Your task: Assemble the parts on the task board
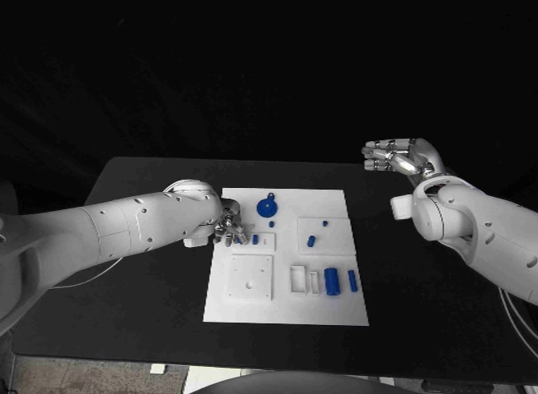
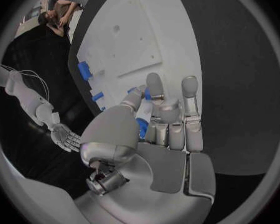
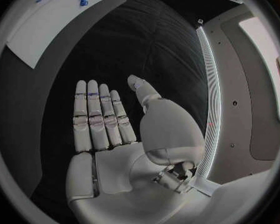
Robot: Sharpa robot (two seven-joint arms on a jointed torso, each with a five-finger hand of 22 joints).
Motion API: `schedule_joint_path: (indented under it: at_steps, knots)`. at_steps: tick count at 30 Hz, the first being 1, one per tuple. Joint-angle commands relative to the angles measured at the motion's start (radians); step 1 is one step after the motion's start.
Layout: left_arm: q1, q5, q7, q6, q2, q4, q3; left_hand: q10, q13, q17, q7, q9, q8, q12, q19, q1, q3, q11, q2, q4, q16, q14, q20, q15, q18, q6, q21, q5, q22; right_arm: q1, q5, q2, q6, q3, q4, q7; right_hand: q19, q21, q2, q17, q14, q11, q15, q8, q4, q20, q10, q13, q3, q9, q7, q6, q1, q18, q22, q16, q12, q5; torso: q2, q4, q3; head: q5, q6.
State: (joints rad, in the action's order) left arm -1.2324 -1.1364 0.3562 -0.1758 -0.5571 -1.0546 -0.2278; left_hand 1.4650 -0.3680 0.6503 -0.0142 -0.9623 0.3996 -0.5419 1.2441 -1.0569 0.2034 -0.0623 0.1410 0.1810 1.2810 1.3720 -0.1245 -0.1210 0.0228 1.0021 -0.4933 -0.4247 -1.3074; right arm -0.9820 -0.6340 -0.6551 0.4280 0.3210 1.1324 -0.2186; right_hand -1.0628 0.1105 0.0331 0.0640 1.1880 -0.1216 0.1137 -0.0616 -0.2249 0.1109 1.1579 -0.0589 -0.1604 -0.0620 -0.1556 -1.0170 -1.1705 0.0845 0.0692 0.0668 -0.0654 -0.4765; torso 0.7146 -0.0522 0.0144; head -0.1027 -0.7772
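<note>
Now your left hand [image 1: 225, 227] fingers [image 2: 155, 87] pinch a blue part [image 2: 142, 127] over the task board's [image 1: 340, 308] left edge; your right hand [image 1: 399, 155] hangs released, well right of it.

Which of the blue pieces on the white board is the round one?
The round blue part near the task board's far edge, a disc. The other blue parts, such as the block near the front, are straight, narrow pieces.

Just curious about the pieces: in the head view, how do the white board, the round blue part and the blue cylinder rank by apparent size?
1. Task board
2. Round blue part
3. Blue cylinder, nearly alike; unsure.
</note>
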Motion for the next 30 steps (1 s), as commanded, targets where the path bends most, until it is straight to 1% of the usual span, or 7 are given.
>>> schedule_joint_path:
  at_steps: [1,7,11,18,22,26,30]
  knots:
    - [0.020,-0.050,0.020,-0.037,0.003,0.002,-0.012,0.045,0.000,-0.001,0.021,0.001,-0.004,0.005,0.002,-0.027,0.025,-0.005,0.020,0.018,-0.005,0.000,0.008,0.006,0.021,0.014,0.001,0.005,-0.018,0.001,-0.003,0.000,-0.014,0.000,0.002,-0.008,0.009,-0.004,-0.006,-0.001,-0.008,-0.001,0.000,0.000,-0.002,0.000,-0.010,0.001,-0.004,0.000,0.002,0.006,0.007,0.008,0.000,-0.005,0.006,-0.004,0.000,-0.0001,-0.0001,0.000,0.000]
    - [0.020,-0.070,0.017,-0.028,0.004,-0.002,-0.012,0.046,-0.001,-0.003,0.021,0.002,-0.005,0.005,0.003,-0.030,0.024,-0.005,0.019,0.015,-0.006,0.000,0.009,0.006,0.023,0.013,0.001,0.010,-0.018,0.001,-0.003,-0.001,-0.014,0.000,0.002,-0.008,0.009,-0.004,-0.007,-0.001,-0.009,-0.001,0.001,0.000,0.000,0.000,-0.010,0.001,-0.003,0.001,0.002,0.008,0.006,0.008,0.000,-0.005,0.006,-0.004,0.000,-0.0004,-0.0005,0.000,-0.002]
    - [0.020,-0.053,0.025,-0.028,0.004,-0.001,-0.012,0.046,-0.002,0.000,0.021,0.005,-0.007,0.003,0.004,-0.028,0.021,-0.005,0.021,0.009,-0.005,0.002,0.009,0.006,0.023,0.015,0.001,0.011,-0.017,0.001,-0.003,-0.001,-0.014,0.000,0.002,-0.008,0.009,-0.004,-0.007,-0.001,-0.009,-0.001,0.001,0.000,0.000,0.000,-0.010,0.001,-0.003,0.001,0.002,0.008,0.006,0.008,0.000,-0.005,0.006,-0.004,0.000,-0.0002,-0.0006,0.000,-0.002]
    - [0.020,0.016,0.046,-0.039,0.005,0.007,-0.012,0.046,-0.003,0.005,0.023,0.007,-0.007,-0.001,0.005,-0.012,0.019,-0.005,0.028,-0.007,-0.002,0.002,0.006,0.004,0.021,0.020,0.001,0.010,-0.017,0.001,-0.003,-0.001,-0.014,0.000,0.002,-0.008,0.009,-0.004,-0.007,-0.001,-0.009,-0.001,0.001,0.000,0.000,0.000,-0.010,0.001,-0.003,0.001,0.002,0.008,0.006,0.008,0.000,-0.005,0.006,-0.004,0.000,-0.0011,-0.0010,0.000,-0.002]
    - [0.020,0.052,0.057,-0.052,0.005,0.010,-0.012,0.046,-0.002,0.006,0.024,0.008,-0.008,-0.001,0.005,-0.006,0.019,-0.005,0.029,-0.011,-0.001,0.002,0.005,0.004,0.019,0.023,0.002,0.009,-0.017,0.001,-0.003,-0.001,-0.013,0.000,0.002,-0.008,0.009,-0.004,-0.007,-0.001,-0.009,-0.001,0.001,0.000,0.000,0.000,-0.010,0.001,-0.003,0.001,0.002,0.008,0.006,0.008,0.000,-0.005,0.006,-0.004,0.000,-0.0010,-0.0006,0.001,-0.003]
    - [0.020,0.107,0.075,-0.073,0.004,0.012,-0.012,0.046,-0.002,0.008,0.024,0.007,-0.007,-0.001,0.004,-0.005,0.023,-0.005,0.031,-0.010,-0.001,0.002,0.003,0.004,0.017,0.024,0.002,0.005,-0.017,0.001,-0.003,-0.002,-0.013,0.000,0.002,-0.008,0.009,-0.004,-0.007,-0.001,-0.009,-0.001,0.001,0.000,0.000,0.000,-0.010,0.001,-0.003,0.001,0.002,0.008,0.006,0.008,0.000,-0.005,0.006,-0.004,0.000,-0.0006,-0.0006,0.001,-0.003]
    - [0.020,0.140,0.091,-0.082,0.003,0.014,-0.012,0.046,-0.001,0.012,0.024,0.004,-0.005,-0.002,0.005,0.001,0.029,-0.006,0.032,-0.005,0.001,0.002,0.001,0.003,0.014,0.024,0.002,0.004,-0.017,0.001,-0.003,-0.002,-0.013,0.000,0.002,-0.008,0.009,-0.004,-0.007,-0.001,-0.009,-0.001,0.001,0.000,0.000,0.000,-0.010,0.001,-0.003,0.001,0.002,0.008,0.006,0.008,0.000,-0.005,0.006,-0.004,0.000,-0.0003,-0.0003,0.002,-0.003]
